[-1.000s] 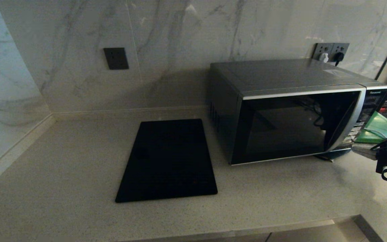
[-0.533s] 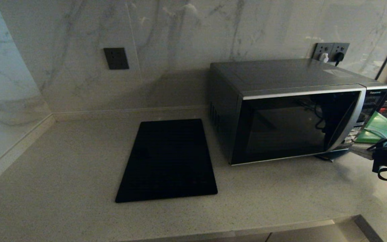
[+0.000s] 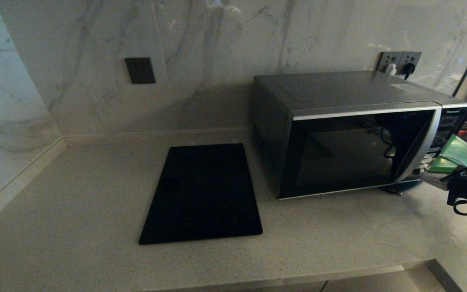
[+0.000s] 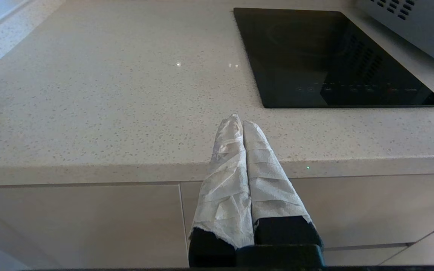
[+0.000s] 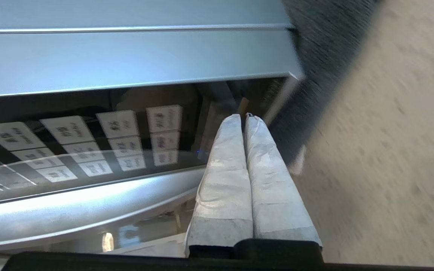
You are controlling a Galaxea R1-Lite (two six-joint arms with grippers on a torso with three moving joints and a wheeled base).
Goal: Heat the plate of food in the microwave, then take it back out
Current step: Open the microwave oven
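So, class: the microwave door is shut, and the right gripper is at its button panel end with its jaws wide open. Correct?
Not quite. The right gripper is at the button panel end of the microwave, whose door is shut, but its jaws are pressed together, not wide open. The right wrist view shows this.

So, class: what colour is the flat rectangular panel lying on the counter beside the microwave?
Glossy black. The panel shows best in the head view, left of the microwave.

Right end effector closed, left end effector closed, parked
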